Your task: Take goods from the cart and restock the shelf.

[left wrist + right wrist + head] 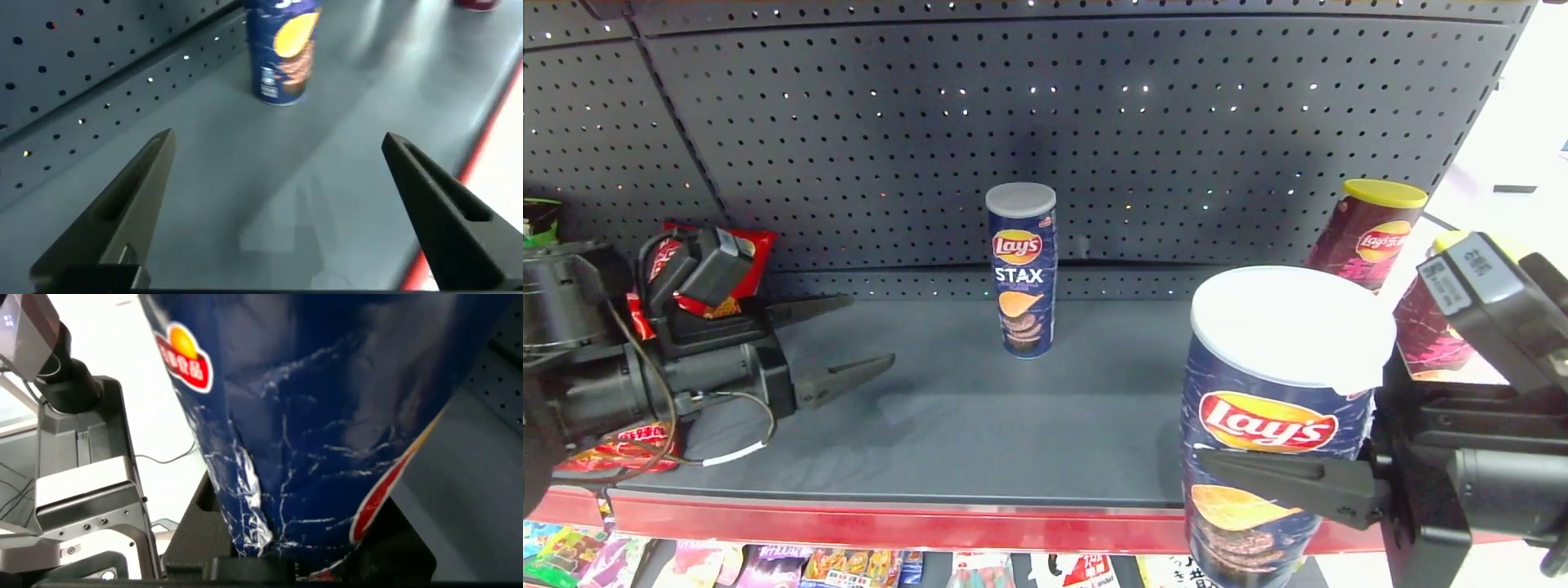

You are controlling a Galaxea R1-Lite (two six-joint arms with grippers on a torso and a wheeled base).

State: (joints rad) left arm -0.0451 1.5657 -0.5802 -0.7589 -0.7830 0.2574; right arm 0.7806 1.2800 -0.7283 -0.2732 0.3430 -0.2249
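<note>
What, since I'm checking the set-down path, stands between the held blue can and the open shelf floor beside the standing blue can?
Nothing visible. The held can hangs at the shelf's front right edge, and the floor across to the standing can is bare. The maroon cans stand farther right.

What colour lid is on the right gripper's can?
White lid on the dark blue can, clearest in the head view.

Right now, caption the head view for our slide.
Right gripper holds a blue chip can at the shelf edge; a second can stands mid-shelf; left gripper open.
</note>
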